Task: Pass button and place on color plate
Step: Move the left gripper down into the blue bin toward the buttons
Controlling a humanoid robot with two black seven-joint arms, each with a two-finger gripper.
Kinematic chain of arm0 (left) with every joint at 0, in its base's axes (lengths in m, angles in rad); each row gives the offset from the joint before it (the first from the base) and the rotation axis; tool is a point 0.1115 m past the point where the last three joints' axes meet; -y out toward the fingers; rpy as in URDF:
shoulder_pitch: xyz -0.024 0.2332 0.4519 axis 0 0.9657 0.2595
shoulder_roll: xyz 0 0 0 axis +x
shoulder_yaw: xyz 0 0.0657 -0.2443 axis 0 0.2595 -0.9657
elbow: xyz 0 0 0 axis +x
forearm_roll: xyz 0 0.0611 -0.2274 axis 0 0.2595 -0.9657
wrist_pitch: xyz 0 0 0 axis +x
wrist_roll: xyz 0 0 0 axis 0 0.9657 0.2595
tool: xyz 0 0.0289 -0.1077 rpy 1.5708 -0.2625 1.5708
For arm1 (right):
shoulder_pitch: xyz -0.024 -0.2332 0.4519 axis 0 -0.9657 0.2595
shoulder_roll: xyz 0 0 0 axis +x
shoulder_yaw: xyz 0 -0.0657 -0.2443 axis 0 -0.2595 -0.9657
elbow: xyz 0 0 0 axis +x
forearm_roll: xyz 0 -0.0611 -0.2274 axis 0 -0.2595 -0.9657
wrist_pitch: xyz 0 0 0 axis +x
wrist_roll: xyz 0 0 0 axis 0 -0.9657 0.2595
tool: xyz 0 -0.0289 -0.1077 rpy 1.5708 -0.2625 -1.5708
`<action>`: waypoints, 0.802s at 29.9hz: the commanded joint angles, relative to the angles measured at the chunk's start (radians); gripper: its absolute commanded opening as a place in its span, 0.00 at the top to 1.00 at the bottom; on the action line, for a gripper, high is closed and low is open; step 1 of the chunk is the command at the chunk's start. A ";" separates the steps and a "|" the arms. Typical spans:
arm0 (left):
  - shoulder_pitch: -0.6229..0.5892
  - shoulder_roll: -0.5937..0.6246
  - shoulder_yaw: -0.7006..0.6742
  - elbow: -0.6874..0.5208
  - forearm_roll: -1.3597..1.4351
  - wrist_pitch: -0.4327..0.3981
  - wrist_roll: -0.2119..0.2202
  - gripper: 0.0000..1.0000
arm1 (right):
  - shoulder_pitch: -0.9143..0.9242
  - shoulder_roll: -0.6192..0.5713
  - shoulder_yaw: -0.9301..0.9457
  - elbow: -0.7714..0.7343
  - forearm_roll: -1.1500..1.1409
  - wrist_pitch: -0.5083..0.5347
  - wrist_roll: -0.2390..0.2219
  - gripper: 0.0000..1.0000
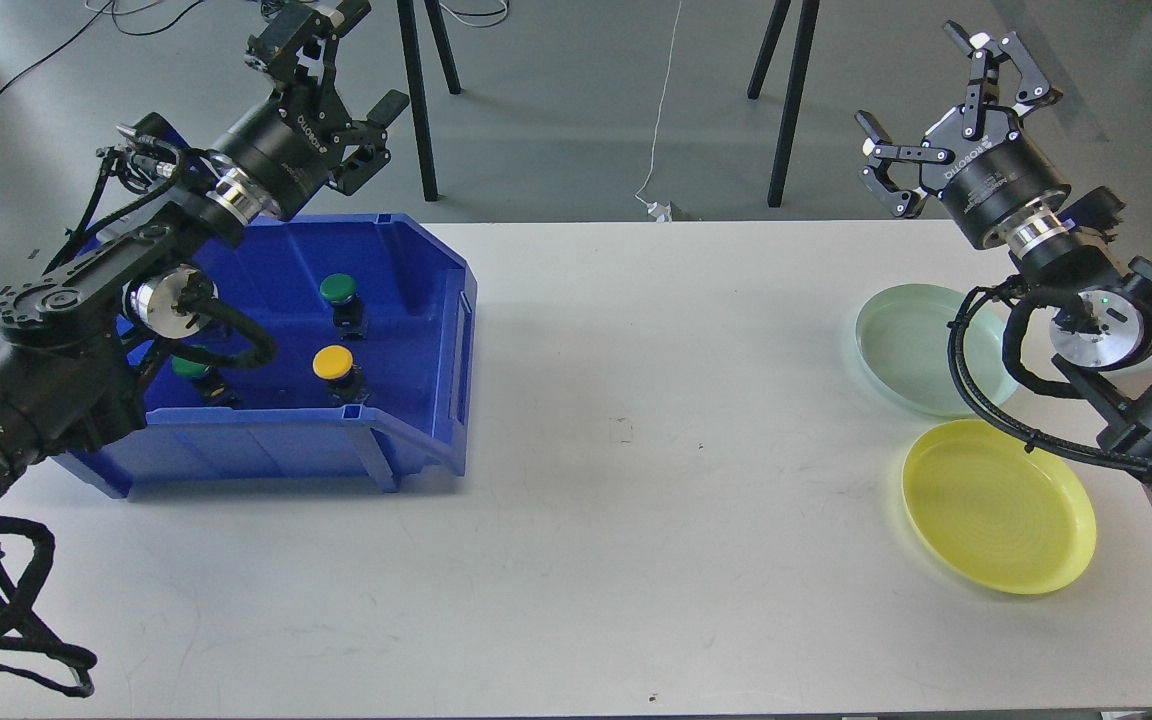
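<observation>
A blue bin [416, 330] on the table's left holds three buttons: a green-capped one [338, 291] at the back, a yellow-capped one [333, 363] in front of it, and another green one [191, 369] partly hidden behind my left arm. My left gripper [336, 70] hovers open above the bin's back edge, holding nothing. On the right lie a pale green plate [901, 345] and a yellow plate [998, 505]. Raised beyond the green plate, my right gripper [931, 90] is open and empty too.
The white table [656, 420] stretches between bin and plates. Black stand legs [791, 100] and cables rise from the floor beyond the far edge. My right arm's cable loops over the green plate's right rim.
</observation>
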 commanded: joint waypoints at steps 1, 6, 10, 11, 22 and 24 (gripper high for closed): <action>0.000 0.002 -0.031 0.006 -0.016 0.000 0.000 0.00 | -0.001 0.001 0.018 0.001 0.000 0.000 0.000 0.01; -0.006 0.005 -0.071 0.017 -0.036 0.000 0.000 0.00 | -0.006 -0.010 0.020 0.006 0.001 0.000 0.003 0.01; 0.017 -0.036 -0.167 -0.032 -0.095 0.000 0.000 0.00 | -0.014 -0.011 0.044 0.007 0.003 0.000 0.003 0.01; 0.037 -0.042 -0.186 -0.071 -0.097 0.000 0.000 0.00 | -0.014 -0.011 0.047 0.007 0.001 0.000 0.003 0.01; 0.077 0.164 -0.151 -0.622 0.179 0.000 0.000 0.00 | -0.038 -0.025 0.052 0.010 0.001 0.000 0.003 0.01; 0.001 0.270 -0.026 -0.696 0.223 0.000 0.000 0.00 | -0.050 -0.025 0.052 0.009 0.001 0.000 0.003 0.01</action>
